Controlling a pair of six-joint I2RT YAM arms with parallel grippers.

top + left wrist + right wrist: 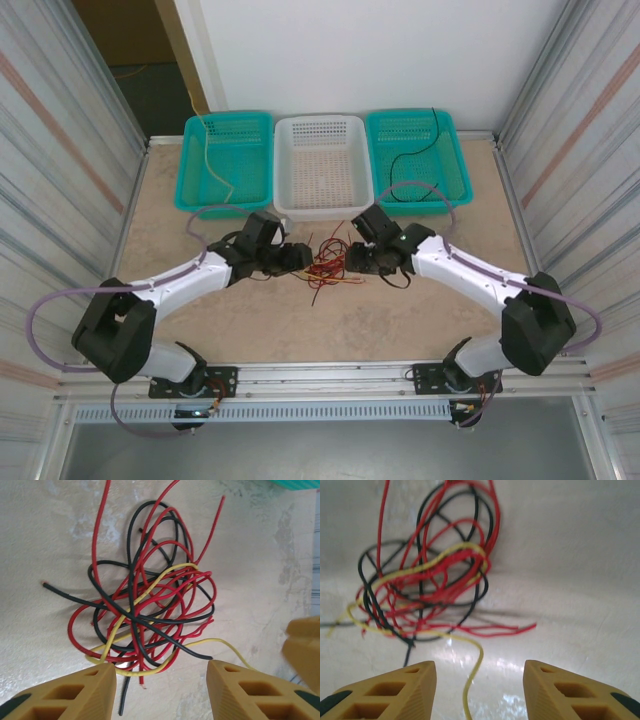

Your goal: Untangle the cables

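Observation:
A tangle of thin red, black and pale yellow cables (328,265) lies on the table between my two grippers. In the left wrist view the cables (145,605) spread just ahead of my left gripper (161,690), whose jaws stand open with a yellow loop and a black end lying near the fingertips. My right gripper (480,690) is open too. One yellow strand (472,680) lies on the table below its fingers, touching neither, and the rest of the knot (425,580) lies beyond. From above, the left gripper (300,258) and the right gripper (355,262) face each other across the tangle.
Three baskets line the far edge: a teal basket (186,170) holding a pale yellow cable (210,160), a white basket (279,170), and a teal basket (462,165) holding a black cable (415,155). Ribbed walls close both sides. The right gripper's finger (305,650) shows beside the tangle.

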